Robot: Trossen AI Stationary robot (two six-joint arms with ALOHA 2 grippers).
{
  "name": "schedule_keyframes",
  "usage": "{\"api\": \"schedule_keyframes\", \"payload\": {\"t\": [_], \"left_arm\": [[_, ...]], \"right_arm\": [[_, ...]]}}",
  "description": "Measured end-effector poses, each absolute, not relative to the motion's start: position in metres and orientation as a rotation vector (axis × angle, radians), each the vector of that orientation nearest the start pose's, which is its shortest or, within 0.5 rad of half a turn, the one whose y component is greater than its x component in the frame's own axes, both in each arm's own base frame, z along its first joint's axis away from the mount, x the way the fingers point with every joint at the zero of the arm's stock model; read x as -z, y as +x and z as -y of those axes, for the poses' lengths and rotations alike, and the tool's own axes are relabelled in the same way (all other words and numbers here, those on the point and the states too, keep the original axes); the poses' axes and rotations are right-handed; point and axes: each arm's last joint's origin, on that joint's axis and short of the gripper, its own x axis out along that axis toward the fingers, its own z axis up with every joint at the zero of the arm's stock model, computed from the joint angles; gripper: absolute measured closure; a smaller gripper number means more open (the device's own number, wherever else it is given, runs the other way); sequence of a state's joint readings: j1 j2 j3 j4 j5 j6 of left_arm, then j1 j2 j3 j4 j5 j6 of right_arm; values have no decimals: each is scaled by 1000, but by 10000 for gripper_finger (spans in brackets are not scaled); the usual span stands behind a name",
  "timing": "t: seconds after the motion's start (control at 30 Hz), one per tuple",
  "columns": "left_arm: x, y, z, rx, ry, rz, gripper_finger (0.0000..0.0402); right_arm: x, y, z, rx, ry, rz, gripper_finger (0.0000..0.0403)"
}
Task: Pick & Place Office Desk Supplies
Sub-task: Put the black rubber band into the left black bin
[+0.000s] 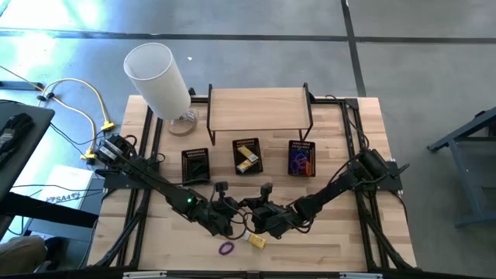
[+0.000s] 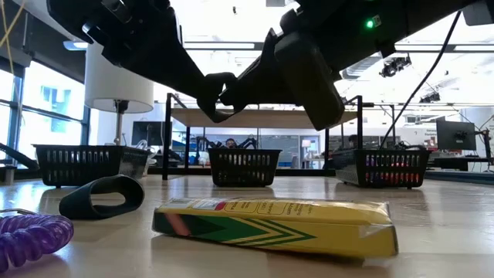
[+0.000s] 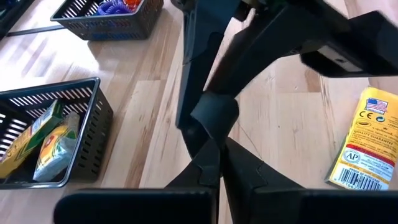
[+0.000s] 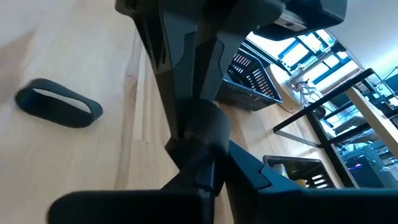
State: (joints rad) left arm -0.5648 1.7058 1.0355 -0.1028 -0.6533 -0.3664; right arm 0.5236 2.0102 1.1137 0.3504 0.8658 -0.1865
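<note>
Starting on your left, you see the tall white lamp (image 1: 159,77) at the back corner of the table (image 1: 349,232). Next comes the left basket (image 1: 195,164), and I cannot tell what is in it.

Your left claw (image 1: 232,217) hangs over the front middle of the table. Its fingers are pressed together. Something small and dark sits right at the tips, and the claw is pinching it.

Under the claws, three supplies lie loose on the wood: a black loop (image 2: 100,197), a purple coil (image 1: 225,248) near the front edge, and a yellow box (image 1: 256,241) just beside the coil. None of them is in a basket yet.

The middle basket (image 1: 247,156) already has yellow packs in it. Your right claw (image 1: 260,217) is tip to tip with the left one, and its fingers are pressed together too. The right basket (image 1: 301,158) holds bright bands.

I think you are in the middle of passing the dark thing from your right claw to your left, with both claws crowded in one spot. Next, open the right claw to let go of it, and pull the two claws apart. Then spread one claw, drop it over one loose thing, and carry that to the basket with things like it.
</note>
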Motion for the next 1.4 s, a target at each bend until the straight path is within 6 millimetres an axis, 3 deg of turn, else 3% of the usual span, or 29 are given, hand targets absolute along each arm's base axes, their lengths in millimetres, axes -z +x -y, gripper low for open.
{"api": "schedule_keyframes", "payload": {"t": [0.2,0.37,0.5,0.77,1.13,1.4], "left_arm": [[-197,305,172,-218,96,-594,400],[-197,305,172,-221,97,-592,401],[-202,304,171,-226,91,-580,401],[-224,292,160,-256,49,-568,401],[-249,242,128,-452,-71,-731,401],[-244,223,97,-594,-123,-982,401]], "right_arm": [[-144,360,-189,307,-490,-441,324],[-145,352,-199,401,-526,-417,260],[-149,341,-213,503,-578,-380,235],[-151,325,-230,588,-624,-345,229],[-152,326,-230,582,-595,-336,229],[-150,334,-222,514,-495,-338,229]]}}
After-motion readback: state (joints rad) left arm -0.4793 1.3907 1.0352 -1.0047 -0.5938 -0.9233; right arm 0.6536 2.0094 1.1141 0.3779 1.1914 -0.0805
